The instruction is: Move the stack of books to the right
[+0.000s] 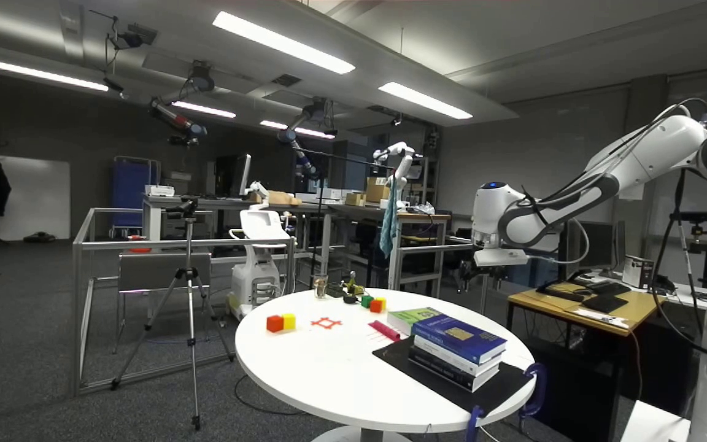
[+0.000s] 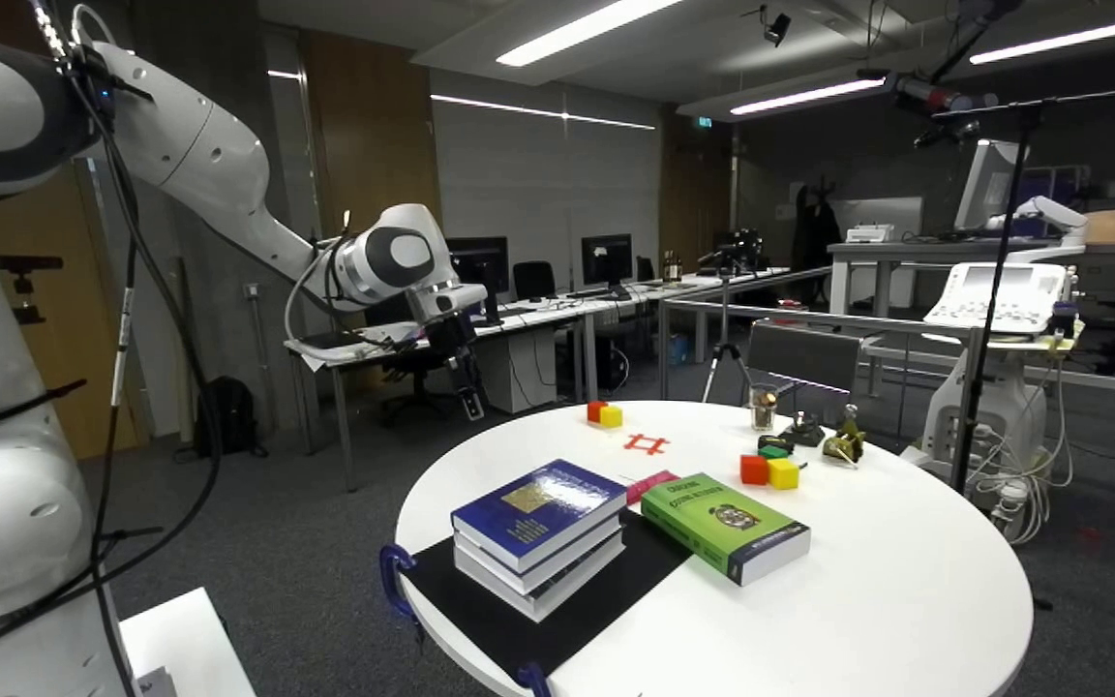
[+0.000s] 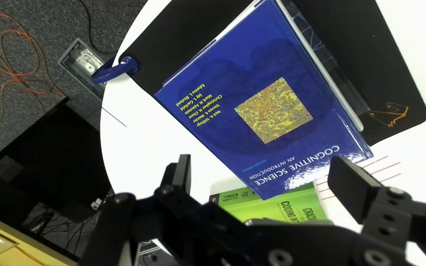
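The stack of books (image 1: pixel 459 344) is a short pile with a glossy dark blue top cover, a gold-green square patch and pale page edges. It stands on a black mat (image 1: pixel 399 361) near the table's edge. It also shows in an exterior view (image 2: pixel 538 513) and in the wrist view (image 3: pixel 231 85). My gripper (image 1: pixel 481 281) is raised in the air, apart from the stack; it also shows in an exterior view (image 2: pixel 469 392). In the wrist view the gripper (image 3: pixel 261 164) has its fingers wide apart with nothing held, and the stack's title end lies below them.
A green book (image 2: pixel 724 523) lies flat beside the stack. A pink object (image 2: pixel 651 485), red and yellow blocks (image 2: pixel 768 471), more blocks (image 2: pixel 604 414), a red grid (image 2: pixel 647 444) and a glass jar (image 2: pixel 763 409) are on the round white table (image 2: pixel 887 600). Blue clamps (image 1: pixel 536 388) grip its edge.
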You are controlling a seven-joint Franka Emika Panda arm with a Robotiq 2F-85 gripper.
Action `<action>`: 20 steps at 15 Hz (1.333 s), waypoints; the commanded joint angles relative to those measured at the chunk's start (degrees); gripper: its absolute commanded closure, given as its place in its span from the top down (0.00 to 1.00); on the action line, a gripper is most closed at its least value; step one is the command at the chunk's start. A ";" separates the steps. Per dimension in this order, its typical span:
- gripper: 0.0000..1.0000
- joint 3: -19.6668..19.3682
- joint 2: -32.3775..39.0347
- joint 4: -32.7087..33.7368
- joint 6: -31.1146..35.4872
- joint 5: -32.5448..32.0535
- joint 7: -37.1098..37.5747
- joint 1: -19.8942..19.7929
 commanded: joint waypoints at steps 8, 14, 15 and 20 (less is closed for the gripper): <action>1.00 -1.51 5.49 3.66 2.82 14.64 -18.02 -3.36; 1.00 -1.43 5.49 2.65 3.37 13.02 -15.81 -3.02; 1.00 -1.43 5.49 2.67 3.37 13.02 -15.81 -3.02; 1.00 -1.43 5.49 2.73 3.37 13.02 -15.81 -3.02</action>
